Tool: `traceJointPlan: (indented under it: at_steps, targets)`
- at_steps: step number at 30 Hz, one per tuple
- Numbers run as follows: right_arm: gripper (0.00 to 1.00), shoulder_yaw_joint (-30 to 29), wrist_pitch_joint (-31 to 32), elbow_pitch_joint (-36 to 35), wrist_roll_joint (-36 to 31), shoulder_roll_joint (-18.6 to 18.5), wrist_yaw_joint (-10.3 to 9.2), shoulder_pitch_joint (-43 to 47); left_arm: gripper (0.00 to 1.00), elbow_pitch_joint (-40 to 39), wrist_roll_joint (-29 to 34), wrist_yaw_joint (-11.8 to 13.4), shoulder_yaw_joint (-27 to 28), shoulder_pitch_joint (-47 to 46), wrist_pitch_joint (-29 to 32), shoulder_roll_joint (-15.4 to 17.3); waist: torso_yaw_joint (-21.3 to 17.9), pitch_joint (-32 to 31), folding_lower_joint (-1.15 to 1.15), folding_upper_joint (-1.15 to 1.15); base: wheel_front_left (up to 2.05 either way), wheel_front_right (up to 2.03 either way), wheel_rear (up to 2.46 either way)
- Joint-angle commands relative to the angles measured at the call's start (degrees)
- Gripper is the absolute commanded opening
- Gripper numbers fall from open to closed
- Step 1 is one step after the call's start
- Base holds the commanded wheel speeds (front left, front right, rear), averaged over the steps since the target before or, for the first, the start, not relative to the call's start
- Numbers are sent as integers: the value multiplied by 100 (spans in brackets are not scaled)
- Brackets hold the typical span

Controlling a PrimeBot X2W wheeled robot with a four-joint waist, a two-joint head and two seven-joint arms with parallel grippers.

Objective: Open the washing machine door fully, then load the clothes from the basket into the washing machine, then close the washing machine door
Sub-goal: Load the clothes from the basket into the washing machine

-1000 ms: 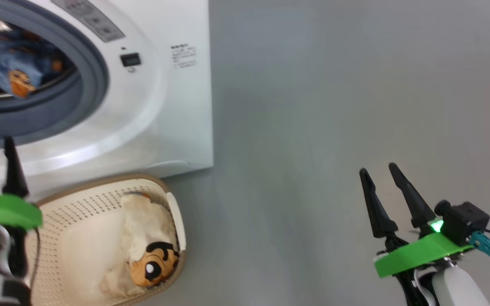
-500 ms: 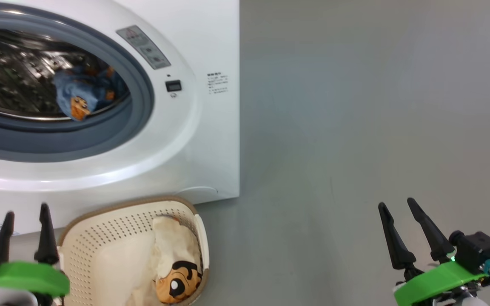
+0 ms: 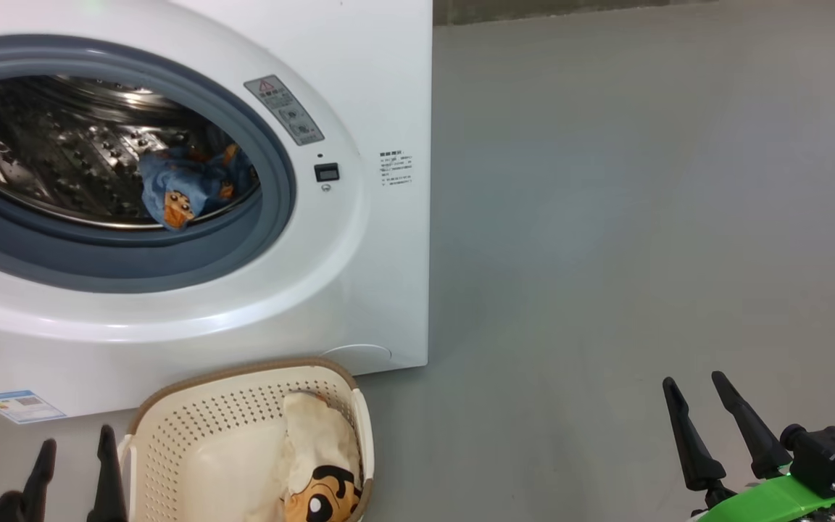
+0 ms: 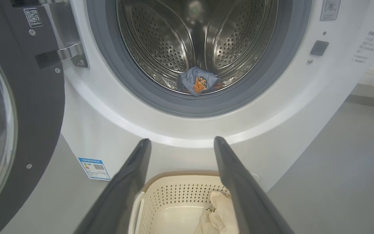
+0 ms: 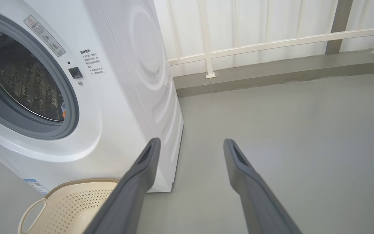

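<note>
Grey floor (image 3: 606,217) | blue garment (image 3: 185,188) in drum (image 3: 48,152) | cream garment (image 3: 316,449), basket (image 3: 243,373) | L hand (image 3: 75,446), R hand (image 3: 694,382) wide

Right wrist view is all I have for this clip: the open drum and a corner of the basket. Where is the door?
Observer: The washing machine door is swung wide on its hinge, left of the opening in the left wrist view.
Operator: Anything loaded?
Observer: A blue garment lies at the front of the drum.
Operator: And what's in the basket?
Observer: A cream garment with a cartoon face lies inside the basket.
</note>
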Motion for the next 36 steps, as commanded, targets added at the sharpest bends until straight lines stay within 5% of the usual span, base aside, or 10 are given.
traceJointPlan:
  at_steps: [1,25,36]
  targets:
    - [100,82,-28,-137,13,-102,9,20,100,-238,4,-8,189,30,-36,76,28,-58,0,0,0,0,0]
    - [100,-5,-28,-207,-14,-93,9,99,100,-595,73,-8,224,326,-36,-83,71,-43,0,0,0,0,0]
    - [100,-25,-28,-323,-50,61,9,-130,100,-1,-55,-8,-157,2,-36,-120,-5,460,0,0,0,0,0]
